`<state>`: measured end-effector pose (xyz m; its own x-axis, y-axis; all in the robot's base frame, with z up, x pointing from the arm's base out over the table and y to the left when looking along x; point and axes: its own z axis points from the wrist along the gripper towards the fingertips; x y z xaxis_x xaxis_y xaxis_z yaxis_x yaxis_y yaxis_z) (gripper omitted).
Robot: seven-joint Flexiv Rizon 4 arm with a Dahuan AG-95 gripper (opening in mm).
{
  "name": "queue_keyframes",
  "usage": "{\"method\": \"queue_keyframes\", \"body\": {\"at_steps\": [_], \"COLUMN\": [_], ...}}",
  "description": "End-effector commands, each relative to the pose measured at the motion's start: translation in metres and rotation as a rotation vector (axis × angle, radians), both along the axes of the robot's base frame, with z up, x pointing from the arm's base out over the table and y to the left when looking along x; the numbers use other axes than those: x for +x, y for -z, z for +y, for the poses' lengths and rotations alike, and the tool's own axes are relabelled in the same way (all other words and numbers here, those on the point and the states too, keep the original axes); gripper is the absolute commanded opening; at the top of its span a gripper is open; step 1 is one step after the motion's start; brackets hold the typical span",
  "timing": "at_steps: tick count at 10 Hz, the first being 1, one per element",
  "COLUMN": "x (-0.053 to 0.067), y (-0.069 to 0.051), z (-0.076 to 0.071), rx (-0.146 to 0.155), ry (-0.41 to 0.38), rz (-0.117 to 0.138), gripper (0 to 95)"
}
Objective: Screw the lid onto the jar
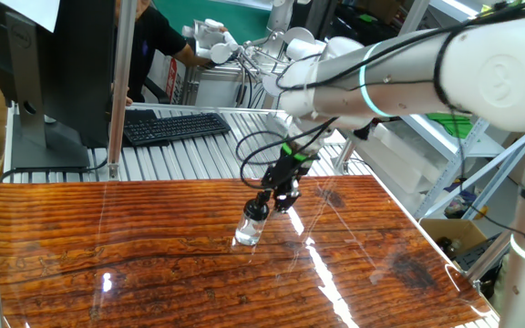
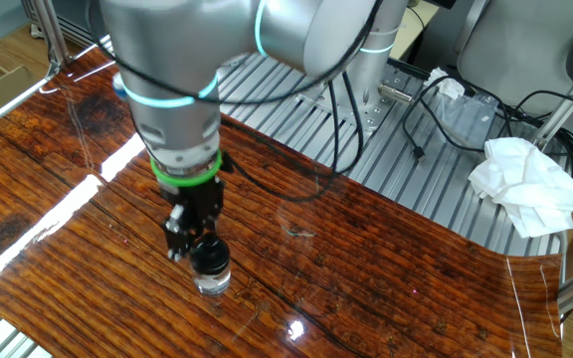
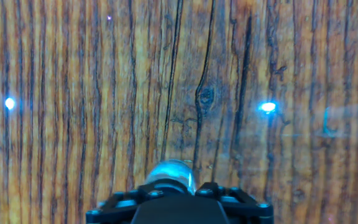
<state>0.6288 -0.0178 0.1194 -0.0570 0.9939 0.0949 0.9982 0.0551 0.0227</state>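
jar (image 1: 248,230) stands upright on the table (image 1: 135,255), lid (image 2: 207,250) on its mouth. gripper (image 2: 195,239) sits directly above, fingers narrow, closed on the lid. jar axis vertical, seemingly in line with the wrist: twisting should thread it.

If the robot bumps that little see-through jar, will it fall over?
Probably yes. The jar is small, narrow and looks empty, so likely light and tippy. The glossy table may let it slide. On its side, it would probably roll. The tool sits at its lid.
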Motion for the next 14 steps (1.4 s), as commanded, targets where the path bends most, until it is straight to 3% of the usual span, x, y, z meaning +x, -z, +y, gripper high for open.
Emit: {"method": "queue_keyframes", "body": {"at_steps": [1, 2, 3, 6, 9, 14], "x": [0.003, 0.003, 0.003, 0.004, 0.004, 0.002], "y": [0.01, 0.009, 0.002, -0.021, -0.025, -0.04], "z": [-0.001, -0.001, -0.003, -0.009, -0.01, -0.008], "rx": [-0.006, -0.012, -0.016, -0.014, -0.016, -0.019], "ry": [-0.006, -0.017, -0.04, -0.093, -0.156, -0.526], "rz": [-0.001, 0.0, 0.002, 0.009, 0.002, -0.035], "gripper": [57.0, 57.0, 76.0, 76.0, 76.0, 76.0]}}
